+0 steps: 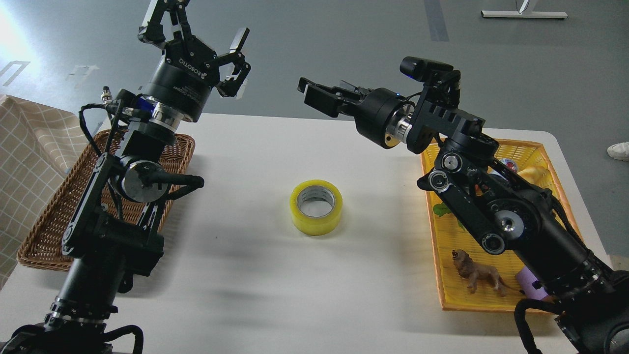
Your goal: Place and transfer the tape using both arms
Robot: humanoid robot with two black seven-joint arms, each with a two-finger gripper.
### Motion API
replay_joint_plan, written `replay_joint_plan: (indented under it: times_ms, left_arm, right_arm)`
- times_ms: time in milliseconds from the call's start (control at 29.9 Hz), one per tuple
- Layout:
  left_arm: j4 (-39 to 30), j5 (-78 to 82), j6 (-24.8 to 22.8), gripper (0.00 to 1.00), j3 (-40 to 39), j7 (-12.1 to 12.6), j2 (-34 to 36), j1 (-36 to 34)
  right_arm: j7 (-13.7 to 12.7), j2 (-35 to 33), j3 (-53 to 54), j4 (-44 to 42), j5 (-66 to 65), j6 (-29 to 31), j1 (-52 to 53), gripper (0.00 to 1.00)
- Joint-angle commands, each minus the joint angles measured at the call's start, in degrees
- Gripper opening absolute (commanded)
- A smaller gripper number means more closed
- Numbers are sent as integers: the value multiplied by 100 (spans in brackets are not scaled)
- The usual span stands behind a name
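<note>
From the head view, the tape (316,207) lies flat on its side near the middle of the white worktop (245,275), core opening facing up, with bare surface all around it. It touches neither arm and sits between the two baskets, well apart from both.

The left arm (118,211) rises from the lower left corner, where its base is cut off by the frame edge. Its left tool (196,32) is held high above the far edge of the worktop, fingers spread wide with nothing between them; the tip of the upper finger is clipped by the top of the frame. The arm covers much of the brown wicker basket (46,231) behind it, so the basket's inside is mostly hidden and what shows looks bare. A checked cloth (24,162) hangs at the far left, partly out of frame.

The right arm (506,216) comes in from the lower right, its base also cut off. Its right tool (319,98) points leftward, above the worktop and clear of the tape. It is seen nearly side-on and dark, so I cannot tell how far apart its fingers stand. The arm crosses the yellow basket (444,275), hiding much of its contents. A toy lion (479,275) stands in the near end; a purple object (530,285) beside it and a pale rounded item (535,173) at the far end are only partly visible and hard to identify.
</note>
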Motion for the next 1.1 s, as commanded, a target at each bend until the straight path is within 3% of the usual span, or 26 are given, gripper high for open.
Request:
replay_joint_plan:
  times_ms: [0, 134, 401, 468, 535, 635, 802, 1070]
  left_arm:
    - [-11, 16, -175, 98, 55, 272, -8, -22]
    - [6, 8, -194, 98, 64, 334, -8, -66]
    - [68, 34, -176, 98, 47, 264, -113, -4]
    - [68, 17, -89, 98, 29, 177, -244, 13]
    - [77, -10, 244, 98, 46, -113, -447, 49]
    - [86, -10, 325, 98, 55, -237, -447, 49]
    - [86, 34, -53, 98, 82, -228, -430, 22]
    - [138, 69, -18, 98, 20, -255, -447, 31]
  right_arm:
    - [1, -157, 334, 358, 1528, 2, -251, 100]
    - [1, -342, 1045, 1052, 3277, 19, -743, 100]
    - [115, -325, 2197, 1185, 4527, 116, -963, 100]
    - [115, -316, 2400, 1185, 5010, 142, -1007, 100]
    - [115, -316, 2558, 1185, 5397, 151, -1077, 100]
    - [133, -316, 2585, 1194, 5451, 160, -1130, 100]
    - [142, -228, 2752, 1194, 5460, 195, -1166, 100]
    - [142, -26, 2831, 1150, 5452, 169, -1201, 100]
